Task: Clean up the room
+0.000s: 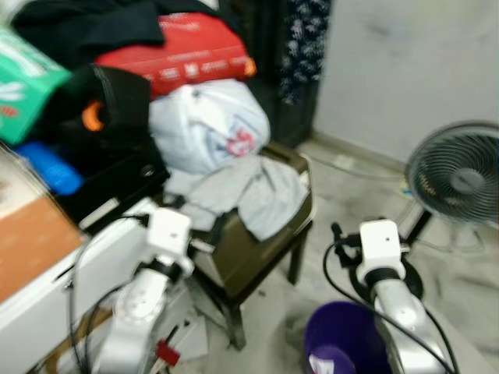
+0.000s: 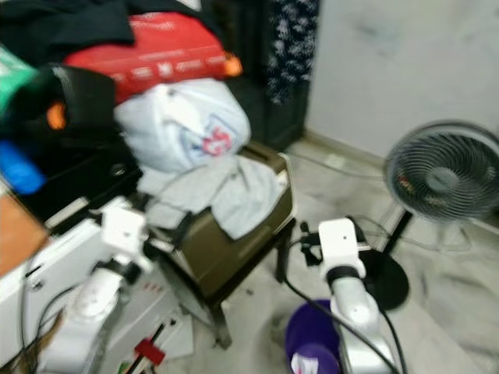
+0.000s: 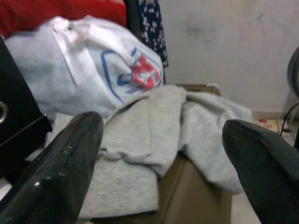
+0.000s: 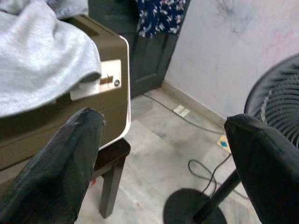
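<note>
Plainly, the thing to deal with is the grey garment (image 1: pixel 261 191), a crumpled sweatshirt-like cloth draped over the top of a brown box (image 1: pixel 265 241) that sits on a dark stool (image 1: pixel 234 300). One fold spills over the box's front edge toward the floor (image 1: pixel 343 195). Behind it, at the box's back edge, rests a white bag with a red and blue print (image 1: pixel 207 125), and above that a red package (image 1: pixel 183 51).

The left gripper (image 3: pixel 161 135) points straight at the garment with its fingers (image 3: pixel 60 163) spread wide and nothing between them. The right gripper (image 4: pixel 163 135) is also spread wide and empty, aimed past the box's corner toward the fan (image 1: pixel 460 175).

As a judgement, the cloth looks soft, light and limp, so it should bunch readily; a pinch on the thick ridge of folds near the box's front edge seems the safest hold. It may drag on the bag as it lifts.
</note>
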### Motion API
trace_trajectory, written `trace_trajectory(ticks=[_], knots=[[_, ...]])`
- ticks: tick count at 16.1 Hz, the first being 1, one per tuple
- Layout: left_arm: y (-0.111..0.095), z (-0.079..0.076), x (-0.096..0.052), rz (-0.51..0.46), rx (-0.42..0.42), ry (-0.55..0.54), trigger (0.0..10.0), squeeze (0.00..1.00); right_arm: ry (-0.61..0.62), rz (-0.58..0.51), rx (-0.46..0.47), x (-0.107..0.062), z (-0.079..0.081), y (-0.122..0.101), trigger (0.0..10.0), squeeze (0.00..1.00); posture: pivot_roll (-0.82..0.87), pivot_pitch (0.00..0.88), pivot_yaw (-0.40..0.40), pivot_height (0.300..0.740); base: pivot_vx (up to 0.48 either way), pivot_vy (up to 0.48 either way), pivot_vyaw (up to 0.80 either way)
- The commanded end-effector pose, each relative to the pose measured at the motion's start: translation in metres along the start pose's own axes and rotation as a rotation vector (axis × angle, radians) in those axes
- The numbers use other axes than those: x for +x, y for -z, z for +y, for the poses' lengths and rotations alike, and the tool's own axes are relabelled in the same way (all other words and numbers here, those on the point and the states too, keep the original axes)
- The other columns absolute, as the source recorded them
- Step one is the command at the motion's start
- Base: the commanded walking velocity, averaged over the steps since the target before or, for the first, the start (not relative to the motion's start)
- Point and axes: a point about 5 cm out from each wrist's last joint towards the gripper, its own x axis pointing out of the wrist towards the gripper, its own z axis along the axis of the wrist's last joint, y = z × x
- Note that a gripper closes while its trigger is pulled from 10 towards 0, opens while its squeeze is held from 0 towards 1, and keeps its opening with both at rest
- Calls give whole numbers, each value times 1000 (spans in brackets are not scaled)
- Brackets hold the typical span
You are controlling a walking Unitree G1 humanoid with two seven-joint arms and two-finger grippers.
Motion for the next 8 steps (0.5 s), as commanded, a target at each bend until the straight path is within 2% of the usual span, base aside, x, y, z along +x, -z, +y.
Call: trace_trajectory(ticks=[1,8], knots=[[-1,7,-1,0,27,-8,10000,0,-3,-13,10,2,3,-4,10000,0,-110,43,12,740,0,0,594],[-1,6,1,-2,29,3,10000,0,-5,-16,12,3,5,-4,10000,0,-109,46,13,740,0,0,568]])
